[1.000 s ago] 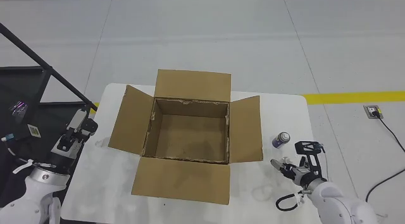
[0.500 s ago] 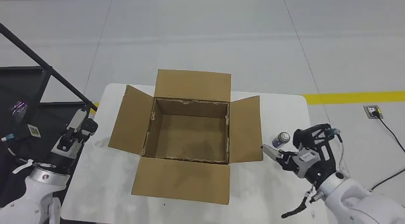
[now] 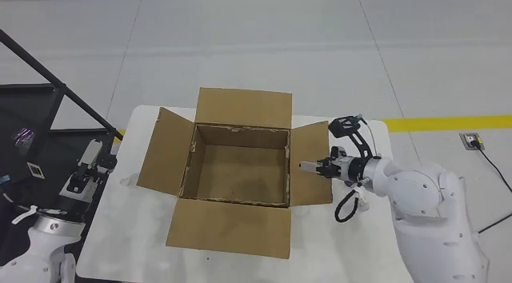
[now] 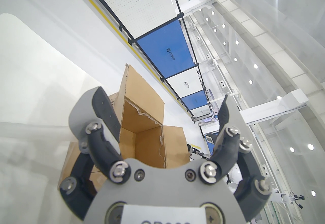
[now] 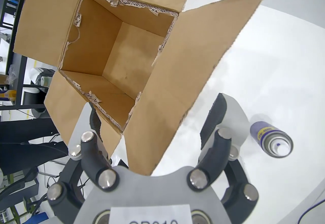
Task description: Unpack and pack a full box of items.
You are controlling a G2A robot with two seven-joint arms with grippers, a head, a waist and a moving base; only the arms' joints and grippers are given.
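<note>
There is one cardboard box (image 3: 240, 173) with four flaps (image 3: 243, 108), one purple spray can (image 5: 273, 139), and one white table (image 3: 132, 231). Two grippers are present: one left gripper (image 4: 162, 96) and one right gripper (image 5: 156, 108).

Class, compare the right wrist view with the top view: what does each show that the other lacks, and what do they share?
Right wrist view: a purple can on the table, beside a flap of the cardboard box. Top view: the left hand by the table's opposite edge, and yellow floor lines. Shared: the box, open and empty, with the right hand open astride one flap.
</note>
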